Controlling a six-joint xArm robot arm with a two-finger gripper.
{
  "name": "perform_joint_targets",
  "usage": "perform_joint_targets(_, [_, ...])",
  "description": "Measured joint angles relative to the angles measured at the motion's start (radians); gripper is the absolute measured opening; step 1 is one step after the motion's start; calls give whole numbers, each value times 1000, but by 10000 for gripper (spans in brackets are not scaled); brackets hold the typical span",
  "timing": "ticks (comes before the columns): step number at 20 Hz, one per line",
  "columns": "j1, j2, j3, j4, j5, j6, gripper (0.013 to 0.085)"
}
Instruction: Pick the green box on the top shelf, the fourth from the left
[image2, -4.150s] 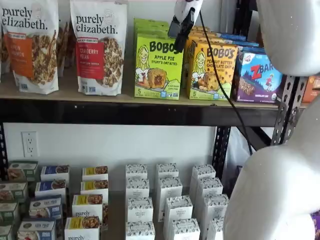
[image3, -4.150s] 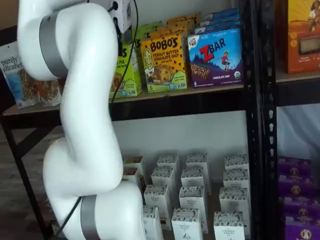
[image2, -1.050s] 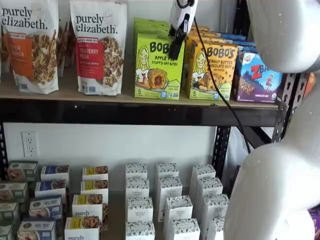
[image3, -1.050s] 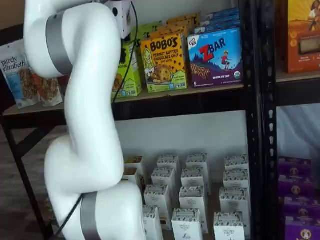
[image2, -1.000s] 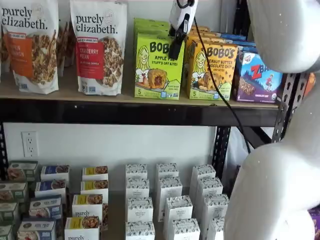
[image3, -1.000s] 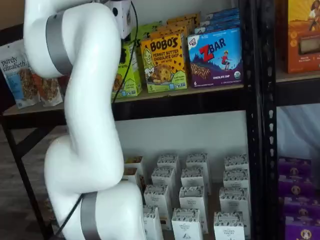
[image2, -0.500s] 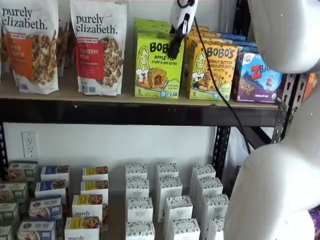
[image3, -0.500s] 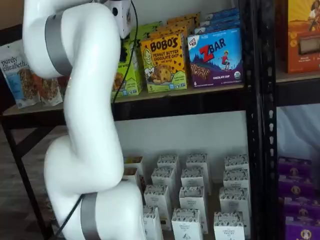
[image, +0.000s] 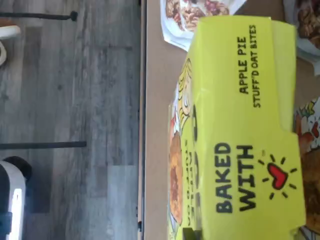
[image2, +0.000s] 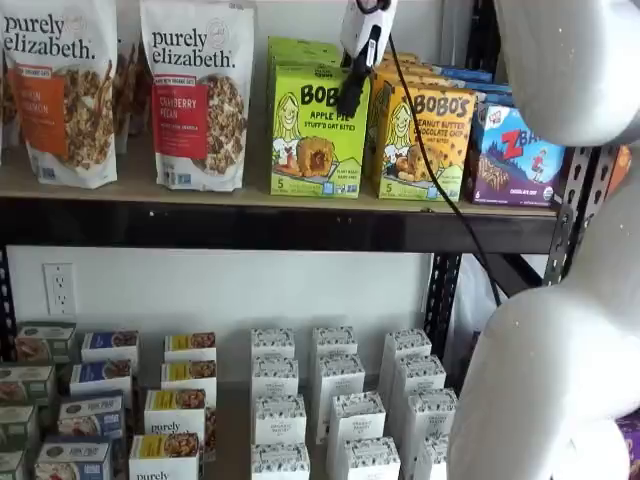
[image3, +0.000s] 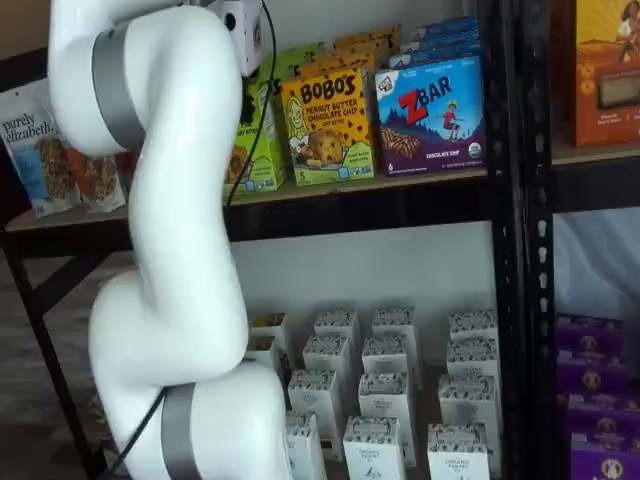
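Observation:
The green box (image2: 310, 140), a lime "Bobo's Apple Pie" carton, stands at the front of the top shelf (image2: 250, 225), and its edge shows behind the arm in a shelf view (image3: 262, 150). My gripper (image2: 352, 95) comes down from above onto the box's upper right corner. One black finger lies against the box's front face, and the gripper is shut on the box. In the wrist view the box's top panel (image: 240, 125), reading "BAKED WITH", fills much of the picture's right half over the tan shelf board (image: 155, 125). In that same shelf view the arm hides the fingers.
A yellow-orange Bobo's box (image2: 425, 140) stands right beside the green one, then a ZBar box (image2: 515, 155). Granola bags (image2: 195, 95) stand to its left. A black cable (image2: 440, 190) hangs past the shelf front. The arm's white links (image2: 570, 300) fill the right foreground. White cartons (image2: 330, 400) line the lower shelf.
The fingers have closed on the green box. The box has shifted slightly on the shelf, its top a little higher than a second ago. The arm has barely moved.

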Motion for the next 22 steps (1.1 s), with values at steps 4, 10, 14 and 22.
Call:
perform_joint_targets(4, [-5, 2, -16, 5, 33, -1, 290])
perform_joint_targets(10, [-12, -8, -28, 12, 87, -3, 290])
perform_joint_targets(14, [-21, -25, -27, 28, 122, -5, 290])
perform_joint_targets(22, [-37, -94, 20, 40, 143, -12, 290])
